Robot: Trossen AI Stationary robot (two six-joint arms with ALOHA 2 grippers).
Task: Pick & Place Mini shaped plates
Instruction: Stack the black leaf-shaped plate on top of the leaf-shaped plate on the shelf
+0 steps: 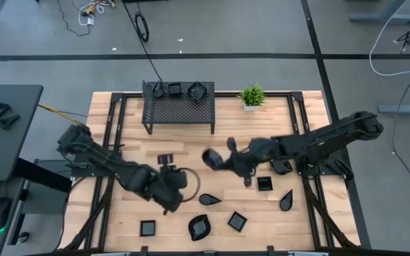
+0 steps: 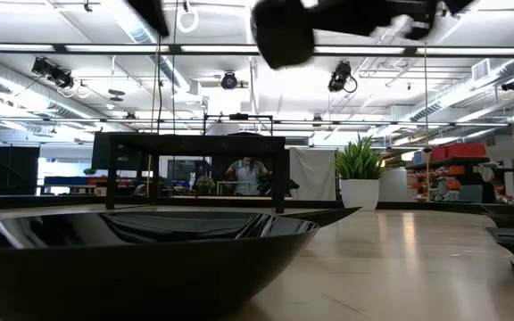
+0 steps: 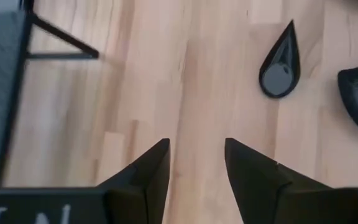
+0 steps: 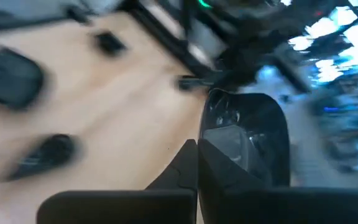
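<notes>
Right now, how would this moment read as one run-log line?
left gripper: open, empty, over bare table | right gripper: shut on round plate, lifted mid-table | teardrop plate: on table

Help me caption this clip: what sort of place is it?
Probably a robotics lab or workshop: a wooden table on a metal frame, loose cables across a grey floor, and exposed ducts and ceiling lights above an open hall.
</notes>
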